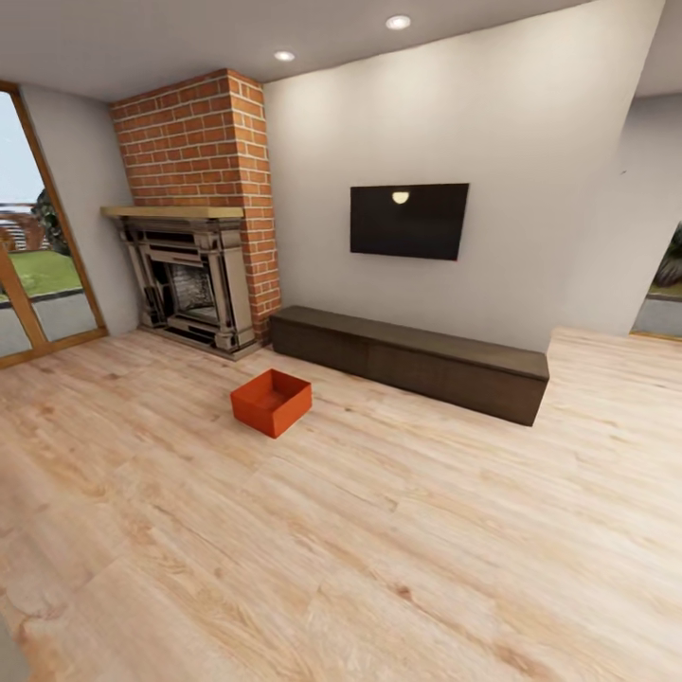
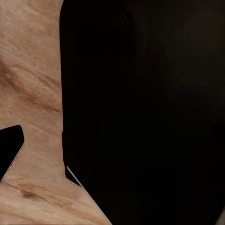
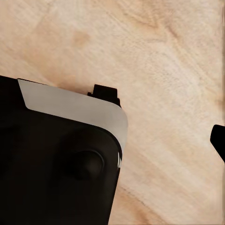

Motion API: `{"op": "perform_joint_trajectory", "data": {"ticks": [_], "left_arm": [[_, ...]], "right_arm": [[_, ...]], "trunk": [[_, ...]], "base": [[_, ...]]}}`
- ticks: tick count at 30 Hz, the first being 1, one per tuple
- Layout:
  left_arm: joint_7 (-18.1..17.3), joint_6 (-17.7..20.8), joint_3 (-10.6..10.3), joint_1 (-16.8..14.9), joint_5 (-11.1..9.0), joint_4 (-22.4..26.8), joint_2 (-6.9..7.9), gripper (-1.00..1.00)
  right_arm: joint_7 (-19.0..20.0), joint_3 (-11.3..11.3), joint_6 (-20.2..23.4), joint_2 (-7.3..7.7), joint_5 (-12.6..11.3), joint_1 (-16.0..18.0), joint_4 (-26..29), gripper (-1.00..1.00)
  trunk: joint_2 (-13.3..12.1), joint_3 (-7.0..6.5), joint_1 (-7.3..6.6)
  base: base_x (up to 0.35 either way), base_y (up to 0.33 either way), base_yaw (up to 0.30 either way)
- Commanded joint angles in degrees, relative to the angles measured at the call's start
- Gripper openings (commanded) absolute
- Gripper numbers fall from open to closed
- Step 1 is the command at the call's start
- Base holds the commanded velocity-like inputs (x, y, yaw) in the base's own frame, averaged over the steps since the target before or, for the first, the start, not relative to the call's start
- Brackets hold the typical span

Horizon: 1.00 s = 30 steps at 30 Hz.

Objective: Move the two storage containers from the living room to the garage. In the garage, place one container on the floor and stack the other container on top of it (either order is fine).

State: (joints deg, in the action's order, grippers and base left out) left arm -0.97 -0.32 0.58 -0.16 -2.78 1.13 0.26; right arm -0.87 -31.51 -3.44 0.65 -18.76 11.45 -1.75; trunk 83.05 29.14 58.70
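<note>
Bare wood-plank floor (image 1: 379,568) fills the head view's foreground; beyond, one orange storage container (image 1: 272,402) sits before the fireplace (image 1: 194,284). Wrist views show dark robot bodywork over planks; neither claw's opening can be told.

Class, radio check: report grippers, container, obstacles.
Gripper states unreadable. One storage container sits untouched on wood floor near fireplace. Open floor between.

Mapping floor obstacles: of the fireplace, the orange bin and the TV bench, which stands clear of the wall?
The orange storage container. It sits alone on the wood planks, open side up; the fireplace and dark bench both stand against the wall.
</note>
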Motion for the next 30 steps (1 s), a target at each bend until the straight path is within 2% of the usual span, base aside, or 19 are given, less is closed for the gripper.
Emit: {"op": "perform_joint_trajectory", "data": {"ticks": [1, 30], "left_arm": [[-0.11, -0.03, 0.03, -0.02, -0.29, 0.01, 0.01, 1.00], [-0.11, -0.03, 0.03, -0.02, -0.28, 0.01, 0.01, 1.00]], "right_arm": [[-0.01, -0.48, -0.34, -0.04, -0.49, 0.06, -0.18, 1.00], [-0.01, -0.48, -0.34, -0.04, -0.49, 0.06, -0.18, 1.00]], "trunk": [[0.02, 0.05, 0.03], [0.02, 0.05, 0.03]], "base": [[0.322, 0.000, 0.000], [0.322, 0.000, 0.000]]}}
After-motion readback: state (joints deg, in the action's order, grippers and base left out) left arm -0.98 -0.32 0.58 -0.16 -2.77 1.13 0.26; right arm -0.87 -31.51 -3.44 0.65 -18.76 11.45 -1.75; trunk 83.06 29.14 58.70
